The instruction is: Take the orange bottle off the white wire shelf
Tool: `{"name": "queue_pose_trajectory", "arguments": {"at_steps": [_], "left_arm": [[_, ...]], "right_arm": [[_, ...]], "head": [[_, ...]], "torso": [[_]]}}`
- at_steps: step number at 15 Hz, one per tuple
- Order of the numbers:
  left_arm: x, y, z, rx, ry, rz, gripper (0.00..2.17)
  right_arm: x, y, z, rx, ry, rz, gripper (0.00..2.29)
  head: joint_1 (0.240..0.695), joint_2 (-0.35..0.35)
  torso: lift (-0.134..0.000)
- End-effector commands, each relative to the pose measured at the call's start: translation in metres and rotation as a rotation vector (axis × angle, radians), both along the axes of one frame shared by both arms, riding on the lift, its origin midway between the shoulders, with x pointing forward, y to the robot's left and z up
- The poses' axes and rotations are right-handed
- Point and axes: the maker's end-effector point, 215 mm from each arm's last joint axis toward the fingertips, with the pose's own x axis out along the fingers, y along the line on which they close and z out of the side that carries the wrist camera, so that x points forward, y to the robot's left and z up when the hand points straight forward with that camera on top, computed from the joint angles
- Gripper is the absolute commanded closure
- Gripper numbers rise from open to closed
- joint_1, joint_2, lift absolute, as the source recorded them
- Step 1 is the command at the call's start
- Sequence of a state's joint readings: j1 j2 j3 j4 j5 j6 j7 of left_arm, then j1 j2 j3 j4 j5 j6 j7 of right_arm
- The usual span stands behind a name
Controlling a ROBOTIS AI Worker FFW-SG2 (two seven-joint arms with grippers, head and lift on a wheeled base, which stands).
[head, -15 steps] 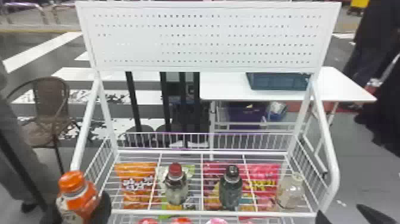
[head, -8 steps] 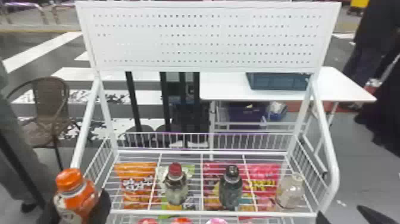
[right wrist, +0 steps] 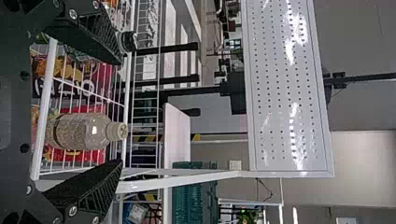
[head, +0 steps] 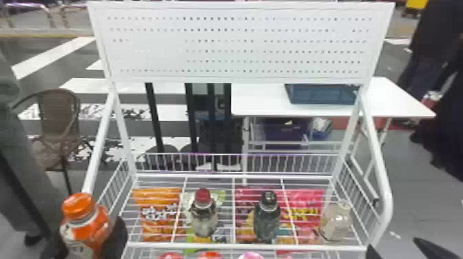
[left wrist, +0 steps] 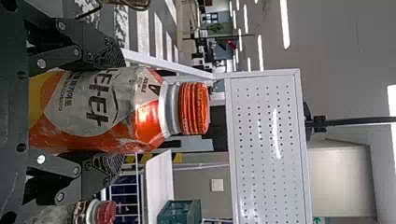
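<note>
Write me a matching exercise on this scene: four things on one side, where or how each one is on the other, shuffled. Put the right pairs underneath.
Things
1. orange bottle
2. red-capped bottle
3. crate
4. right gripper

Places and states
A. on the white table behind the rack
B. open, with nothing held
C. held in the left gripper
D. standing on the white wire shelf

Right pairs: 1-C, 2-D, 3-A, 4-B
</note>
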State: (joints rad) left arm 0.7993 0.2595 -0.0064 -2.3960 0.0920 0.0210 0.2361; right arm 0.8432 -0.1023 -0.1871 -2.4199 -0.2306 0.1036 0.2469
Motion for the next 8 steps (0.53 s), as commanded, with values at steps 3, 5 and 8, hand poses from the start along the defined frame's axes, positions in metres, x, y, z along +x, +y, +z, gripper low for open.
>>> {"name": "queue_pose_trajectory", "arguments": {"at_steps": [3, 5, 8], "left_arm": [[0.0001, 0.0008, 0.0003, 0.001, -0.001, 0.002, 0.61], [0.0001, 0.0008, 0.0003, 0.001, -0.001, 0.002, 0.61], [0.0012, 0.0003, 0.0012, 0.003, -0.004, 0.001, 0.61]], "right_arm": [[0.0003, -0.0006, 0.0000, -0.003, 0.000, 0.000, 0.15], [0.0011, -0.0009, 0.0003, 0.000, -0.002, -0.001, 0.15], [0.0017, -0.0010, -0.0009, 0.002, -0.001, 0.000, 0.15]], "head": [[0.499, 0.000], [0.499, 0.000], [0.499, 0.000]], "torso": [[0.000], [0.000], [0.000]]}}
